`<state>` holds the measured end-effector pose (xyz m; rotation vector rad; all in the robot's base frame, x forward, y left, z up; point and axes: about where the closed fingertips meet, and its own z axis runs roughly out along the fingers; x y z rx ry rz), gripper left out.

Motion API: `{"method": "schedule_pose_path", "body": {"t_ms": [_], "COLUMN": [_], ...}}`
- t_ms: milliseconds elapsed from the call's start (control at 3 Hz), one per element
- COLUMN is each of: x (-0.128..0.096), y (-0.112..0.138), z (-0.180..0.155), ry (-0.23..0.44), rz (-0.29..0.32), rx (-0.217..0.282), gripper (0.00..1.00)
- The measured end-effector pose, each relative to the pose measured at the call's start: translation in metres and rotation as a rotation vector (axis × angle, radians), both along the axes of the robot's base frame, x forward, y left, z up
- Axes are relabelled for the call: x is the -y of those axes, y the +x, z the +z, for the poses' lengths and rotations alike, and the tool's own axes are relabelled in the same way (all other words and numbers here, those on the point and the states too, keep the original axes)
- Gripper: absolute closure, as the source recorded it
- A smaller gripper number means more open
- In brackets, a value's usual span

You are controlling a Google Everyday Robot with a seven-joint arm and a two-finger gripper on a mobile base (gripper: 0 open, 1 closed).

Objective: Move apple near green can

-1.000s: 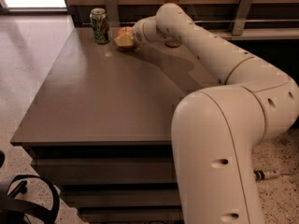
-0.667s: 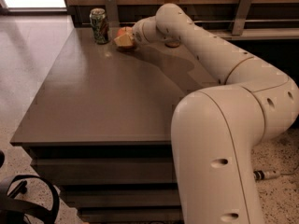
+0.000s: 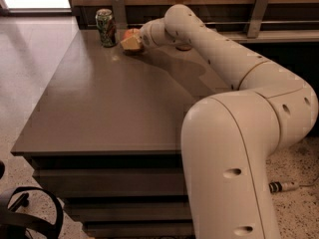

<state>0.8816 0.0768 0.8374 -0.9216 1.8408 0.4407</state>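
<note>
Camera view: round red-orange apple (image 3: 131, 33) (partly hidden) just right of green can (image 3: 105, 28), not touching; gripper (image 3: 130, 44) there, jaws opening at apple.

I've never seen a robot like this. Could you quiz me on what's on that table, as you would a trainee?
1. True or false: the green can stands upright near the far left corner of the table.
2. Where is the pincer? A) right at the apple; B) down by the floor; C) at the table's near edge.
3. Fill in: in the camera view, the apple sits to the ____ of the green can.
Key: 1 true; 2 A; 3 right.
</note>
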Motion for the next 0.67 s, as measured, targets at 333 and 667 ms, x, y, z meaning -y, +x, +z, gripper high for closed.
{"method": "schedule_pose_path", "body": {"t_ms": [333, 667], "x": [-0.0002, -0.0029], "y": [0.0, -0.0002], "z": [0.0001, -0.0022], "ry": [0.0, 0.0], "rz": [0.0, 0.003], "rx": [0.0, -0.003], "gripper": [0.13, 0.0]}}
